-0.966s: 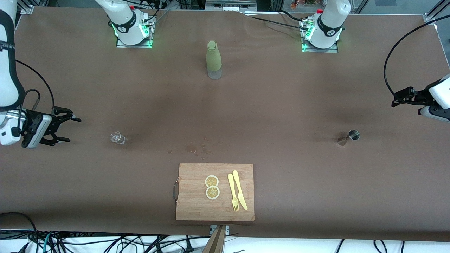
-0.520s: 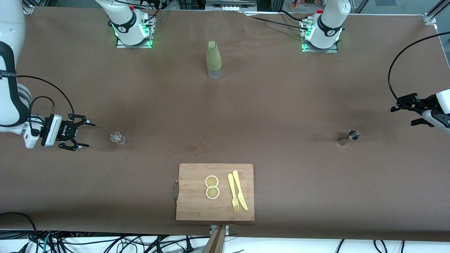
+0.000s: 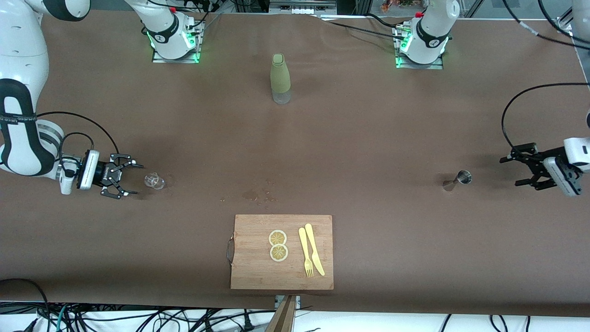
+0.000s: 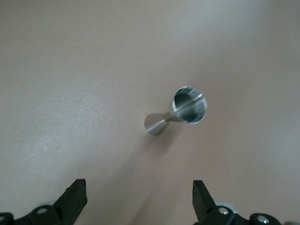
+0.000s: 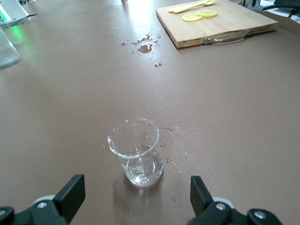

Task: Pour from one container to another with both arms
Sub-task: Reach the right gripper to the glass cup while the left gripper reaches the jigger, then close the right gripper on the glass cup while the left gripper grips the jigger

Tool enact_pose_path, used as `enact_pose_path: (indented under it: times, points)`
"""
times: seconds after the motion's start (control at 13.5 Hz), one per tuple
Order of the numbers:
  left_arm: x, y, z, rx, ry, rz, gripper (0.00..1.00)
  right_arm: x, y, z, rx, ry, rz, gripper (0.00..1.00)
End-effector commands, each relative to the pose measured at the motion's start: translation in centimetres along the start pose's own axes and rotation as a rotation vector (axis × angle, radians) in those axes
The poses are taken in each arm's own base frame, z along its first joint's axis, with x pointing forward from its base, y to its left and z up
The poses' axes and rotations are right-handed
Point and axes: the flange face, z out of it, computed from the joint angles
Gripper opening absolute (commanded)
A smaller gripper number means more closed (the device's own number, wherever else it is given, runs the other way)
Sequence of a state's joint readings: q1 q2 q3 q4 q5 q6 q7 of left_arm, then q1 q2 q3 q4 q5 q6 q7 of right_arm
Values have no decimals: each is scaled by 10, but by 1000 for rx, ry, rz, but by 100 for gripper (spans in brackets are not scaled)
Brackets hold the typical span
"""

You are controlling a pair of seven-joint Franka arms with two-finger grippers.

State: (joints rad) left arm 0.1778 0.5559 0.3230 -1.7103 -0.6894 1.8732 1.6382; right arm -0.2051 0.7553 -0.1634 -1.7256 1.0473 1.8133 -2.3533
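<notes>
A small clear glass beaker (image 3: 154, 180) stands on the brown table toward the right arm's end. My right gripper (image 3: 135, 179) sits low just beside it, open, its fingers apart from the glass. In the right wrist view the beaker (image 5: 136, 152) stands just ahead of the open right gripper (image 5: 136, 190), with a little liquid at its bottom. A steel jigger (image 3: 461, 178) stands toward the left arm's end. My left gripper (image 3: 510, 172) is open beside it, a short gap away. The left wrist view shows the jigger (image 4: 180, 112) ahead of the empty left gripper (image 4: 139, 187).
A green bottle (image 3: 280, 78) stands mid-table near the bases. A wooden cutting board (image 3: 253, 267) lies near the front edge with two lemon slices (image 3: 278, 245) and a yellow fork and knife (image 3: 311, 251). Spilled drops (image 3: 258, 196) mark the cloth beside the board.
The right gripper has come down and moved in close to the beaker. The left gripper has swung in toward the jigger. Both stayed open.
</notes>
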Motion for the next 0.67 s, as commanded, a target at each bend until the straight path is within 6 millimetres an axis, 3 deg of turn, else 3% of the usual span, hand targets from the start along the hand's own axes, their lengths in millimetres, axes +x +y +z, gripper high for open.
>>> enact_pose_path:
  times: [0.0, 0.15, 0.45, 0.59]
  points:
    - [-25, -32, 25, -18, 138, 178, 100, -7, 0, 13, -4, 84, -44, 100]
    - [-36, -36, 63, -68, 260, 269, 100, -11, -1, 20, -6, 120, -59, 100]
    - [-50, -32, 112, -136, 439, 385, 100, -25, -6, 42, 16, 191, -60, 100]
    - [-52, -29, 125, -136, 513, 469, 100, -29, -6, 49, 0, 213, -66, 100]
